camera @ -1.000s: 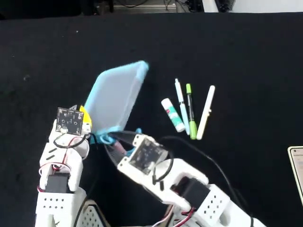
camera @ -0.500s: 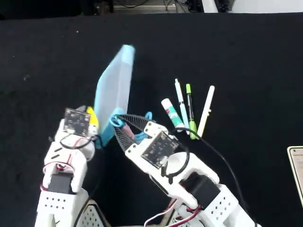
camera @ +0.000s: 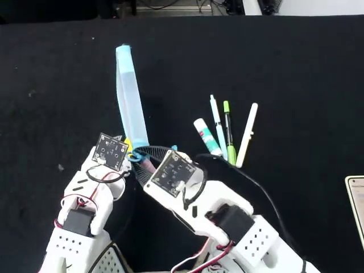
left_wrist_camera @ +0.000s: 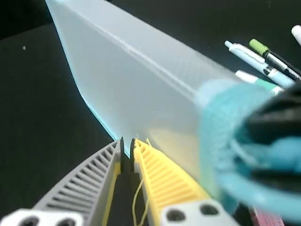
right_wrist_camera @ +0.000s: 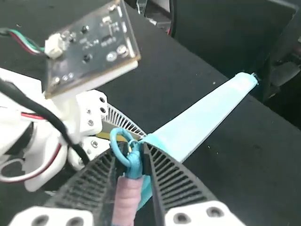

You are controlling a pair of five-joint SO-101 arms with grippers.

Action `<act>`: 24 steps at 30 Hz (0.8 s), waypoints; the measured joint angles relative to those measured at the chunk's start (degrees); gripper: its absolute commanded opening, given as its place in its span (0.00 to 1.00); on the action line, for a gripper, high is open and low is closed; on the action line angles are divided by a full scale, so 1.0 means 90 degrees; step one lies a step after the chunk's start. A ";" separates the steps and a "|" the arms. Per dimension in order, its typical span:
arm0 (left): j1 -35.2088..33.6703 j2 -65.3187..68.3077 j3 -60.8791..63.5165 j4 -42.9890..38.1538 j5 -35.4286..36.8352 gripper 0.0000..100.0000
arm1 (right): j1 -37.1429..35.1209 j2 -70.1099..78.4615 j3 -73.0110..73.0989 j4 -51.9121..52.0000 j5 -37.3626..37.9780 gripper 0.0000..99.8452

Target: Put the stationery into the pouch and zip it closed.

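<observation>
Arms lean side by side from table's (camera: 296, 62) near edge: left gripper (left_wrist_camera: 126, 147) is shut beside near corner of edge-up pouch (camera: 129, 96); right gripper (right_wrist_camera: 130, 150) fingers clamp its blue zipper pull (right_wrist_camera: 133, 162).

**Both hands meeting at the pouch's near end**

The translucent blue pouch (camera: 129, 99) is standing up on its edge, running away from the arms across the black tabletop (camera: 296, 68). The left hand (camera: 129, 149) is closed beside its near end, a yellow finger showing against it. Just beside it, the right hand (camera: 143, 160) is gripping the blue pull loop (camera: 135, 157) between black ribbed fingers. To the right, near the pouch but apart from it, a glue stick (camera: 207, 138), a white-and-blue pen (camera: 218, 128), a green pen (camera: 228, 133) and a white pen (camera: 247, 135) are lying fanned out together.
</observation>
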 measured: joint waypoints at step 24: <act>-0.2129 0.0000 0.0000 -0.0420 0.0000 0.06 | -0.0840 0.0000 0.1416 -0.1065 0.0000 0.01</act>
